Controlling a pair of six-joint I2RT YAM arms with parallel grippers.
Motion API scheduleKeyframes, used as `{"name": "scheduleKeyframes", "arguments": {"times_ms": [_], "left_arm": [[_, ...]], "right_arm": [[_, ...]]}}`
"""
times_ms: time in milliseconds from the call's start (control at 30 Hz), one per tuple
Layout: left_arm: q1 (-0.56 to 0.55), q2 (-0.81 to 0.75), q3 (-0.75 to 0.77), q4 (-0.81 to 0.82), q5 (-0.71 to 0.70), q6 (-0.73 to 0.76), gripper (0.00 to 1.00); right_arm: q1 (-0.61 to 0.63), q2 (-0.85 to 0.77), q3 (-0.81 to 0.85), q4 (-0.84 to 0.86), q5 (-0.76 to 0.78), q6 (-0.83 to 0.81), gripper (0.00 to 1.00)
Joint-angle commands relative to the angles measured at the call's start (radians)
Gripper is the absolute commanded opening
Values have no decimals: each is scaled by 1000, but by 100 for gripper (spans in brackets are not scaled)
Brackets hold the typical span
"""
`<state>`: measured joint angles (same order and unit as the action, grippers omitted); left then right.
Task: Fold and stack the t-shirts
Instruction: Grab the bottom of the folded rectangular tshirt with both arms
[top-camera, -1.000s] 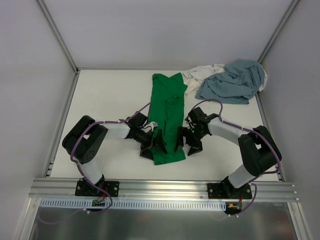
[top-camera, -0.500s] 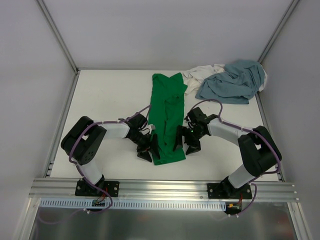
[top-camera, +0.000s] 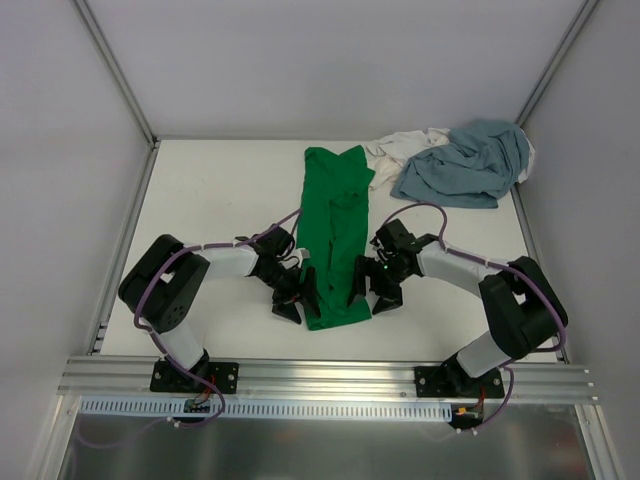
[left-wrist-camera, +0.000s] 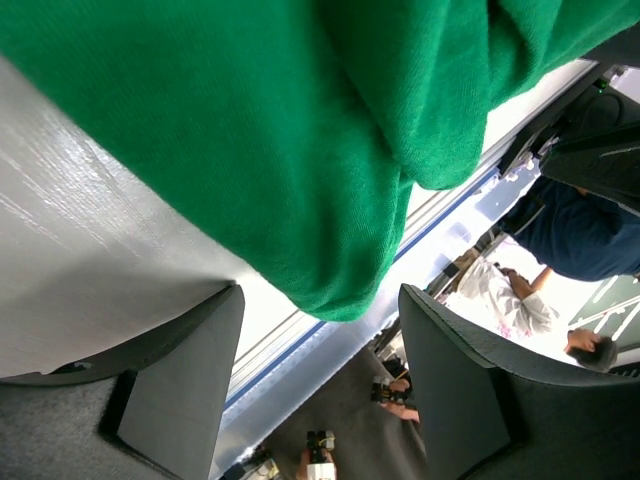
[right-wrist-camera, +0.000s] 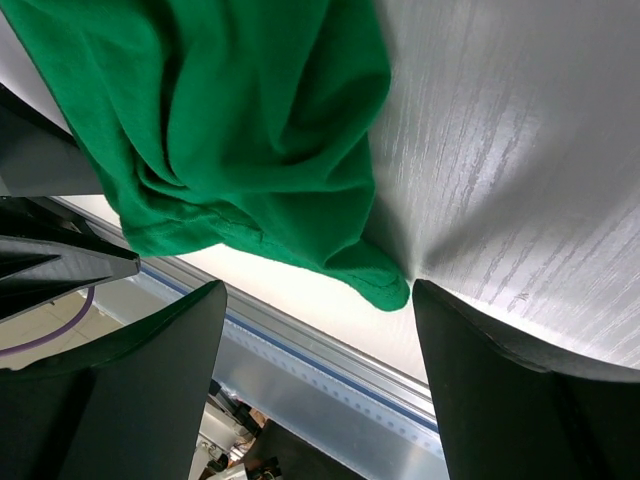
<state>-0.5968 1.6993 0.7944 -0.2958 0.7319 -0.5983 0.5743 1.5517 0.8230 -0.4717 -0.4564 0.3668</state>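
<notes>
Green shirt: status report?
Left gripper, right gripper open at near hem. Green shirt lengthwise strip, flat. Grey-blue shirt, white shirt heaped far right, clear.

The top camera looks down from high behind the near edge, taking in the whole surface (top-camera: 220, 200). Both wrist cameras sit low and close, facing that edge between their fingers (left-wrist-camera: 170, 400); all three share the near hem of the green t-shirt (top-camera: 335, 230).

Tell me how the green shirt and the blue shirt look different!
The green shirt is folded into a long narrow strip; the blue shirt is a crumpled heap. The green shirt lies in the middle; the blue shirt sits in the far right corner. The blue shirt lies partly on a white shirt; the green shirt lies on bare table. Both are plain-coloured cloth.
</notes>
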Motion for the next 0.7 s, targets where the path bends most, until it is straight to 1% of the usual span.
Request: {"name": "scheduleKeyframes", "arguments": {"times_ms": [0, 333, 500, 567, 600, 633, 667], "left_arm": [[-12, -13, 5, 10, -78, -1, 66], [-32, 31, 14, 92, -66, -69, 64], [-46, 51, 22, 136, -65, -104, 61], [-54, 57, 26, 139, -65, -106, 57], [-55, 63, 29, 138, -63, -106, 52], [-57, 65, 31, 142, -60, -106, 39], [-58, 66, 31, 142, -58, -106, 32]], "right_arm": [[10, -39, -10, 4, 4, 15, 80], [10, -47, -15, -5, 4, 8, 80], [9, -48, -18, -10, 2, 3, 80], [10, -45, -13, -11, 2, 0, 80], [10, -45, -13, -13, 2, 0, 80], [9, -44, -12, -15, 1, -2, 80], [10, -42, -10, -15, 1, -2, 80]]}}
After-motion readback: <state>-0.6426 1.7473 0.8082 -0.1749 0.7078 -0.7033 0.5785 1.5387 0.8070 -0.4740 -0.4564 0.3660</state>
